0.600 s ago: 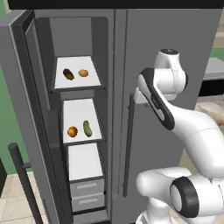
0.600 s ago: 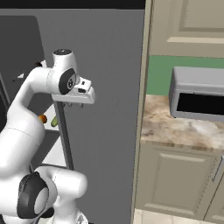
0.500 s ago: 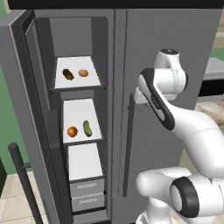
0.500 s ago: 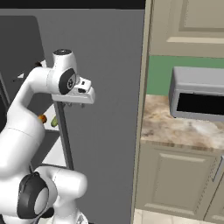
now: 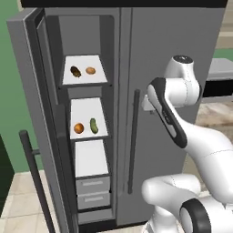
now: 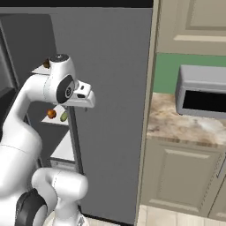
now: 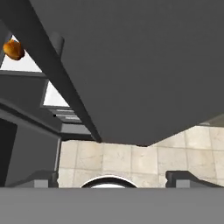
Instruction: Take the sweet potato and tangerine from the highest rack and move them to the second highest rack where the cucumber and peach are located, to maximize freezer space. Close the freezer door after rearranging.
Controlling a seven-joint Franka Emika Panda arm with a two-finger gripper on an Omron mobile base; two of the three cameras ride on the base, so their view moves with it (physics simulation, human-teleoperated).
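The freezer (image 5: 86,191) stands open. On the highest rack (image 5: 98,78) lie the dark brown sweet potato (image 5: 75,71) and the pale tangerine (image 5: 90,70). One shelf down, the second highest rack (image 5: 86,109) carries the peach (image 5: 78,128) and the green cucumber (image 5: 93,125). The freezer door (image 5: 27,91) is swung out to the left. My gripper (image 6: 84,107) hangs in front of the wider shut door, right of the open compartment and at about the second rack's height. Its fingertips (image 7: 43,177) stand wide apart and open, holding nothing. The peach (image 7: 14,49) shows at the hand view's upper left.
The wider grey door (image 5: 182,41) with its dark bar handle (image 5: 133,141) is just ahead of the hand. A bare third rack (image 5: 91,157) and grey drawers (image 5: 93,186) sit lower in the freezer. A counter with a microwave (image 6: 203,97) lies to the right.
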